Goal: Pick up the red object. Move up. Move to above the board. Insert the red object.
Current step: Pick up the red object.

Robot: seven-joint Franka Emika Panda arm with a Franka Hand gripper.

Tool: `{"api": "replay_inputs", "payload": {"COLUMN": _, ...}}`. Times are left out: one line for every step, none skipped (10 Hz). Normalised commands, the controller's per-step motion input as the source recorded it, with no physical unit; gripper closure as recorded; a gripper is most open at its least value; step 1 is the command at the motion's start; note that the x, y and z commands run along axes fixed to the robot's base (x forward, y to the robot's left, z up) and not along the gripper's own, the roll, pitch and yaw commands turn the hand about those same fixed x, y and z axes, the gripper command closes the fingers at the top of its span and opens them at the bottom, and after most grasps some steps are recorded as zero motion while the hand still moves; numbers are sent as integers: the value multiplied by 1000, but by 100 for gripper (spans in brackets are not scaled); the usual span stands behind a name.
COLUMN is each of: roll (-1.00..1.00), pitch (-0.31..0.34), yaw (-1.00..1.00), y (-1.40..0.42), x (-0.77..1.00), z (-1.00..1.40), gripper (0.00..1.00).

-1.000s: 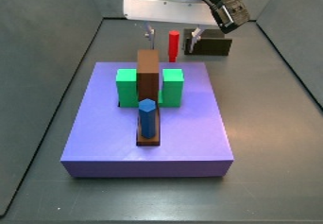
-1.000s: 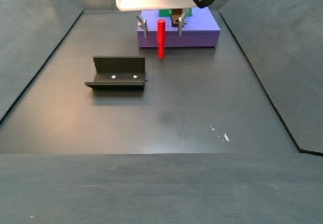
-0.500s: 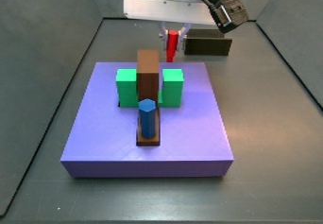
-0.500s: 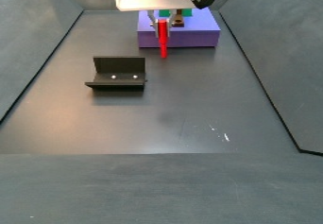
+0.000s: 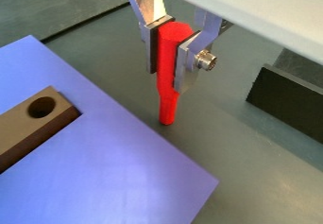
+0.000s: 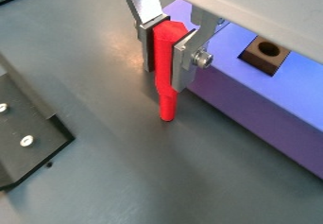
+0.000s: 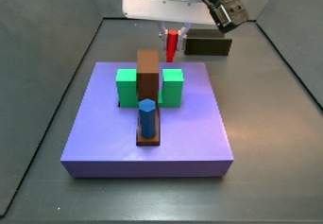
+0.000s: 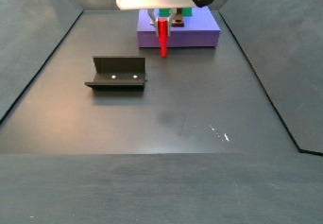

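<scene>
The gripper (image 5: pixel 176 50) pinches the red object (image 5: pixel 171 72) by its upper half, with it still standing upright on the floor at the board's (image 5: pixel 101 162) edge, at twelve o'clock from the brown block's hole (image 5: pixel 43 106), ready for insertion.

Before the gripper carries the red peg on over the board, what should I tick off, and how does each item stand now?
1. Gripper shut on the red peg: ok.
2. Peg upright between the fingers: ok.
3. Peg tip off the floor: not ok, not lifted yet.
4. Peg above the purple board: not ok, beside its edge.
5. Brown block's hole empty: ok.
6. Tip higher than the board top: not ok, it is lower.
</scene>
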Motion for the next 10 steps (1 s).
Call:
{"api": "replay_inputs", "payload": {"roll": 0, "pitch": 0, "yaw": 0, "y": 0, "x": 0, "z": 0, "gripper": 100}}
{"api": "replay_inputs", "payload": {"roll": 0, "pitch": 0, "yaw": 0, "y": 0, "x": 0, "z": 0, "gripper": 100}}
{"api": "replay_inputs", "payload": {"roll": 0, "pitch": 0, "yaw": 0, "y": 0, "x": 0, "z": 0, "gripper": 100}}
{"api": "replay_inputs", "payload": {"roll": 0, "pitch": 0, "yaw": 0, "y": 0, "x": 0, "z": 0, "gripper": 100}}
{"api": "replay_inputs", "payload": {"roll": 0, "pitch": 0, "yaw": 0, "y": 0, "x": 0, "z": 0, "gripper": 100}}
{"api": "replay_inputs", "payload": {"roll": 0, "pitch": 0, "yaw": 0, "y": 0, "x": 0, "z": 0, "gripper": 100}}
{"api": "replay_inputs", "payload": {"roll": 0, "pitch": 0, "yaw": 0, "y": 0, "x": 0, "z": 0, "gripper": 100}}
{"api": "replay_inputs", "payload": {"roll": 0, "pitch": 0, "yaw": 0, "y": 0, "x": 0, "z": 0, "gripper": 100}}
{"api": "replay_inputs", "payload": {"roll": 0, "pitch": 0, "yaw": 0, "y": 0, "x": 0, "z": 0, "gripper": 100}}
{"api": "replay_inputs", "payload": {"roll": 0, "pitch": 0, "yaw": 0, "y": 0, "x": 0, "z": 0, "gripper": 100}}
